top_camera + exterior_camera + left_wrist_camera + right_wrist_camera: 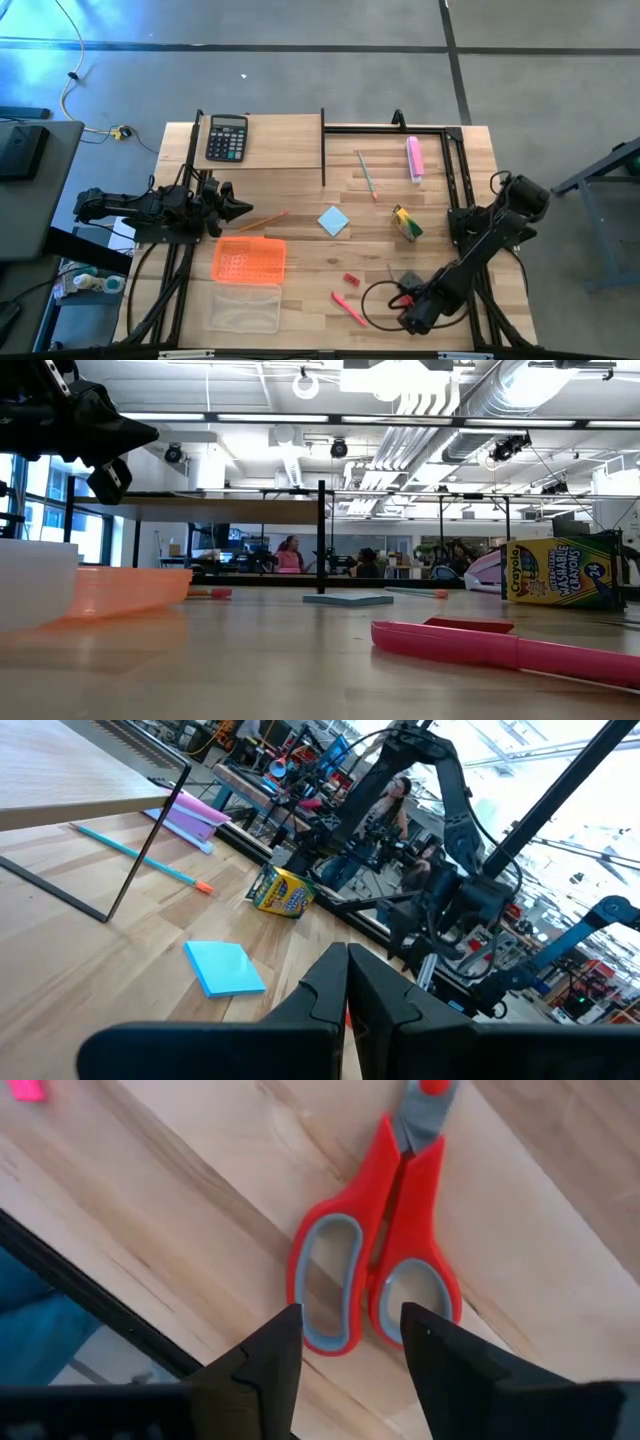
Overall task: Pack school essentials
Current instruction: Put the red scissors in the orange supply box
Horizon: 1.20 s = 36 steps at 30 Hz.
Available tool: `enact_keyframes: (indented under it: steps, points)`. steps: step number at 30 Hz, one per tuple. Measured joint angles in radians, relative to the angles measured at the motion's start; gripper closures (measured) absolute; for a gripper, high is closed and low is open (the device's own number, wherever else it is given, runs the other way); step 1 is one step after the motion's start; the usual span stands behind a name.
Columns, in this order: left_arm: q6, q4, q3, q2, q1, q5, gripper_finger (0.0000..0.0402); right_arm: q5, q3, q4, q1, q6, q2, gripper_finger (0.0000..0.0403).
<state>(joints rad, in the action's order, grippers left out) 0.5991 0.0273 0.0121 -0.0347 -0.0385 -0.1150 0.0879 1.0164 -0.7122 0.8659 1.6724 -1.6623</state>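
Wooden tabletop fills our view: red-handled scissors point(380, 1260) lie flat near its front right edge, directly beneath our right gripper point(350, 1342), whose parted fingers straddle the handle loops, blades pointing away. Our left gripper point(232, 207), fingers together, waits well apart beside the orange tray point(249, 259).

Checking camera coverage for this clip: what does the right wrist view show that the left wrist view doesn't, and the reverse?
Only the right wrist view shows the red-handled scissors lying flat, just ahead of the open right hand. Only the left wrist view shows the light-blue notepad, the crayon box, the pencil, the pink bar and the shut left hand. Both show the wooden table.
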Motion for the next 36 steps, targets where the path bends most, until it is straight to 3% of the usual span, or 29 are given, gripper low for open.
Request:
enact_keyframes:
  steps: [21,32,36]
  points:
    - [0.0,0.0,0.0,0.0,0.0,0.0,0.0401,0.011,0.004,-0.003,0.018,0.056,-0.129,0.0245]
    - [0.0,0.0,0.0,0.0,0.0,-0.002,0.0401,0.01,0.004,-0.025,0.018,0.056,-0.134,0.0351]
    - [0.0,0.0,0.0,0.0,0.0,-0.002,0.0401,0.006,0.003,-0.024,0.018,0.056,-0.135,0.0361]
